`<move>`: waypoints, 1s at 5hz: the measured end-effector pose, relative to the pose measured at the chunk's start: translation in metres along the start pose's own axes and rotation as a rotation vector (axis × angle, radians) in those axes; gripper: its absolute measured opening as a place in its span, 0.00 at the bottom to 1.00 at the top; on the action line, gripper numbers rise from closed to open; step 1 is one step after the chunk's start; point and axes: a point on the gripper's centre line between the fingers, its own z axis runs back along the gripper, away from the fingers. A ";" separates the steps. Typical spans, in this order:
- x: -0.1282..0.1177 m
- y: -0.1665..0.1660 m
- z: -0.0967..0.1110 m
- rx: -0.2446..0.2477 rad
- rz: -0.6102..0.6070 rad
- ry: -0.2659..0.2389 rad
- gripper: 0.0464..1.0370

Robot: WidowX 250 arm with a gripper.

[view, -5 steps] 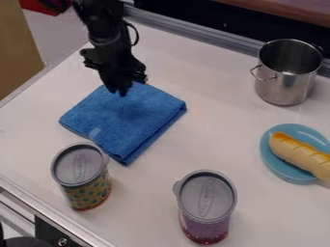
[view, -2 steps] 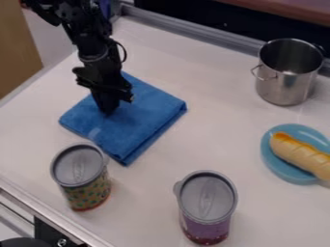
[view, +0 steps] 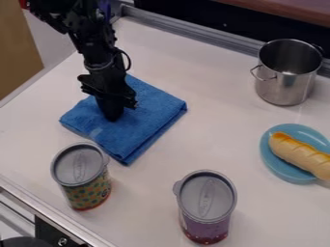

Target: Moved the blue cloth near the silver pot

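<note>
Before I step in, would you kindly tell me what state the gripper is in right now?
Gripper: down at the blue cloth; whether it is open or closed on the cloth cannot be told.

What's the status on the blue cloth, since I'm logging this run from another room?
Gripper down at blue cloth, left part. Cloth folded, well short of silver pot. Nothing standing between them.

A fixed camera above the gripper (view: 113,116) looks down at a slant. Its stepped-back view takes in surrounding tabletop (view: 216,130).
</note>
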 end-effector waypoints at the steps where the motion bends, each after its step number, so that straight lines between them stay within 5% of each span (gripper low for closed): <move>1: 0.005 -0.005 -0.001 -0.016 0.015 -0.015 0.01; 5: 0.053 -0.054 -0.005 -0.028 0.124 -0.085 0.01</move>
